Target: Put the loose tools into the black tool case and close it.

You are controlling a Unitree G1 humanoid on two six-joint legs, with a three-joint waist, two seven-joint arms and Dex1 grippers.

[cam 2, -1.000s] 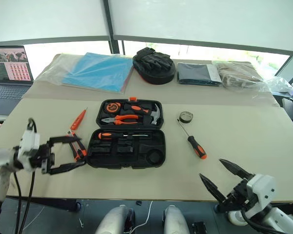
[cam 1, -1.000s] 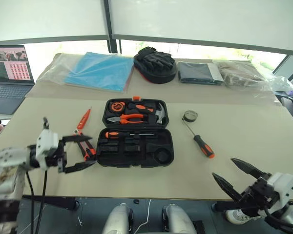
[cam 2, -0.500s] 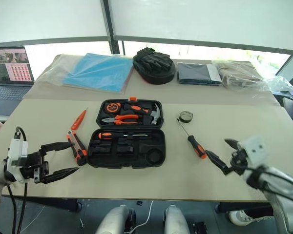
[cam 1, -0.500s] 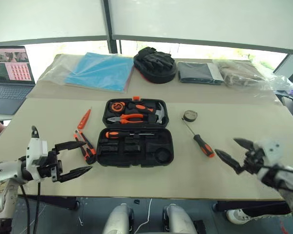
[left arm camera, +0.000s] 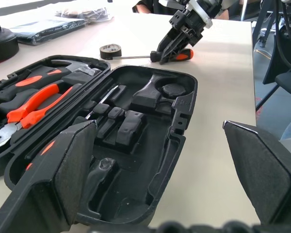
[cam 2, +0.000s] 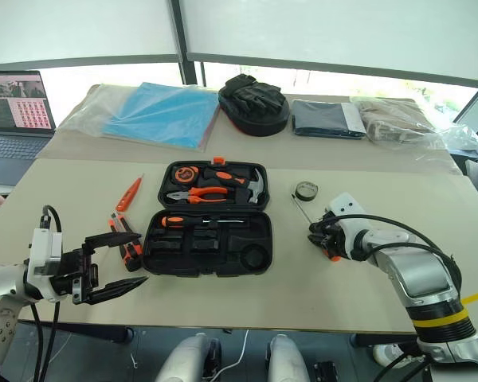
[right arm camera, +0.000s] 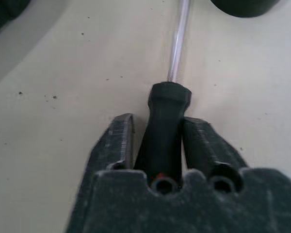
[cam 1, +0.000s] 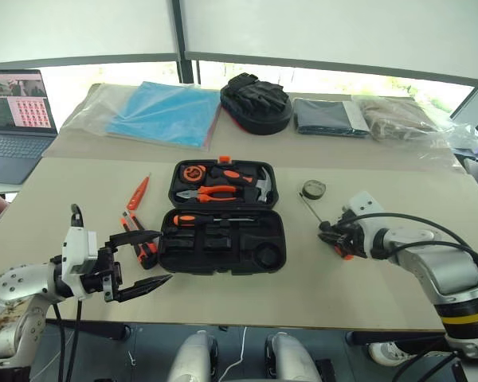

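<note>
The black tool case (cam 1: 223,253) lies open at the table's middle, with one screwdriver (cam 1: 211,218) lying in its near half. To its right a second screwdriver (cam 1: 308,208) lies on the table, and my right gripper (cam 1: 332,235) is shut on its black handle (right arm camera: 167,111). A small round dark roll of tape sits just beyond the shaft's tip. Left of the case lie a slim orange tester pen (cam 1: 138,192) and a folding knife-like tool (cam 1: 139,240). My left gripper (cam 1: 164,255) hovers open at the case's near-left corner, with nothing between its fingers (left arm camera: 63,165).
Along the back of the table are a laptop (cam 1: 16,119), a blue sheet in a plastic bag (cam 1: 163,111), a round black pouch with gloves (cam 1: 255,102), a dark folded cloth (cam 1: 327,117) and a bagged bundle (cam 1: 394,119). Hammer, pliers and an orange tape measure sit in the lid (cam 1: 223,183).
My right gripper has swung forward and left from the table's front edge to the screwdriver and closed on its handle. The left gripper has drifted slightly right toward the case, still open.
</note>
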